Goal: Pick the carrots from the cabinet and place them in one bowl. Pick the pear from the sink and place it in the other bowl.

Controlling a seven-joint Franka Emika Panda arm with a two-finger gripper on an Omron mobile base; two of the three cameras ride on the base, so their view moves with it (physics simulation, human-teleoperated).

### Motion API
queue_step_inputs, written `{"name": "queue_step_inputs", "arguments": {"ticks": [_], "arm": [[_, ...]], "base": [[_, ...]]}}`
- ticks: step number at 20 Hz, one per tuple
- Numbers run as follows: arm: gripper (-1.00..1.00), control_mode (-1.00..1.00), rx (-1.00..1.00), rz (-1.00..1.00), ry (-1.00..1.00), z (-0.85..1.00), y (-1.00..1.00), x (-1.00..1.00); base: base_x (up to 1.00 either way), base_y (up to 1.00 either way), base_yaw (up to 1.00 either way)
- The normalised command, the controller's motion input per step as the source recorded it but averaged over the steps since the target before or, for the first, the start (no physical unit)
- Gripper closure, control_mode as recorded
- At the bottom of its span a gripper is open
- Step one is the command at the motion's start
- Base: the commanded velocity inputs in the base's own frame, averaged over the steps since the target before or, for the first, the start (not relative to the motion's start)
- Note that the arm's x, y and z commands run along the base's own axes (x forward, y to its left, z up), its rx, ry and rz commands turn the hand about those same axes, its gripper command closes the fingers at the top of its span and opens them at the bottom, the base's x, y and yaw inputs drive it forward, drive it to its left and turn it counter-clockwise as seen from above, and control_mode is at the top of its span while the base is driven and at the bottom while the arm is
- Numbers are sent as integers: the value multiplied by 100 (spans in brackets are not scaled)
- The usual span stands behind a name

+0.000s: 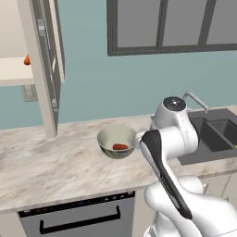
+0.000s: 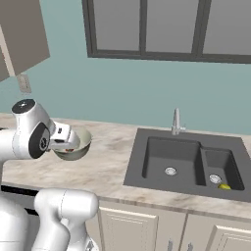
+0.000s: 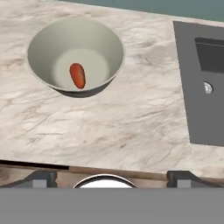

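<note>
A round, deep bowl (image 3: 75,54) with a smooth cream interior sat on the veined marble-look counter (image 3: 131,118), and one stubby orange-red carrot (image 3: 78,75) lay on its floor, a little off centre. From the left base view the same bowl (image 1: 116,141) showed its grey-green outside, the carrot (image 1: 120,146) lying flat inside it. Up on the pale flat shelf of the cream cabinet (image 1: 44,69), the second carrot (image 1: 27,59) poked out as a small orange dab, mostly cut off behind the door frame. Over to the right, the dark matte sink (image 2: 188,164) had two squared basins with round silver drains and a slim chrome faucet (image 2: 175,122) behind them. The pear (image 2: 224,186), small and yellow-green, rested at the front of the smaller right basin, beside its drain. In the hand view, the gripper (image 3: 111,178) showed two blocky dark fingertips (image 3: 41,178) set wide apart at the bottom edge with nothing between them, looking down at bare counter in front of the bowl. In the right base view the arm's white joint covered part of the bowl (image 2: 78,145), and its contents were hard to make out there.
</note>
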Motion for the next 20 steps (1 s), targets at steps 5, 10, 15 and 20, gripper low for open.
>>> {"name": "queue_step_inputs", "arguments": {"ticks": [5,10,15,20], "arm": [[-100,-100,2,-13,-6,16,-39,-13],[-100,-100,4,-9,0,-1,-30,-8],[-100,-100,0,0,0,0,0,0],[-100,-100,0,0,0,0,0,0]], "base": [[0,0,0],[0,0,0],[0,0,0],[0,0,0]]}}
